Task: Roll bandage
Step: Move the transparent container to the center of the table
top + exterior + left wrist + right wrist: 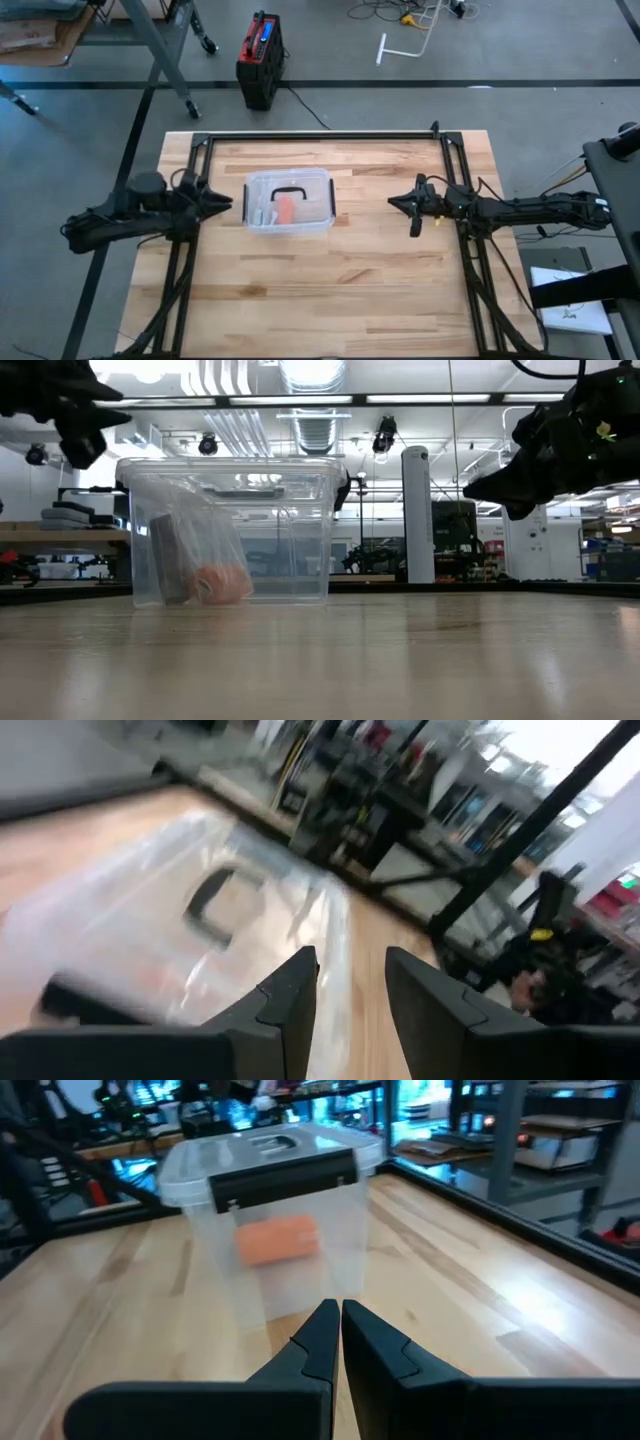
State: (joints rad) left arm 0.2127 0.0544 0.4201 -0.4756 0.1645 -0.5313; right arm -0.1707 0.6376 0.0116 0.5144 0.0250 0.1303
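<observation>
Grey floor point(420, 95) with dark stripes surrounds the wooden table point(330, 280). A red-and-black case point(259, 58) and loose cables point(400, 14) lie on it. Behind, ceiling strip lights point(300, 400) shine over shelving point(70, 525) and a white pillar point(420, 515).

In the high view a lidded plastic bin point(288, 203) sits on the wooden table point(340, 290) left of centre, with the rolled bandage point(285, 211) inside it. The left gripper point(222, 203) lies just left of the bin; the right gripper point(398, 203) is well apart at centre right.
</observation>
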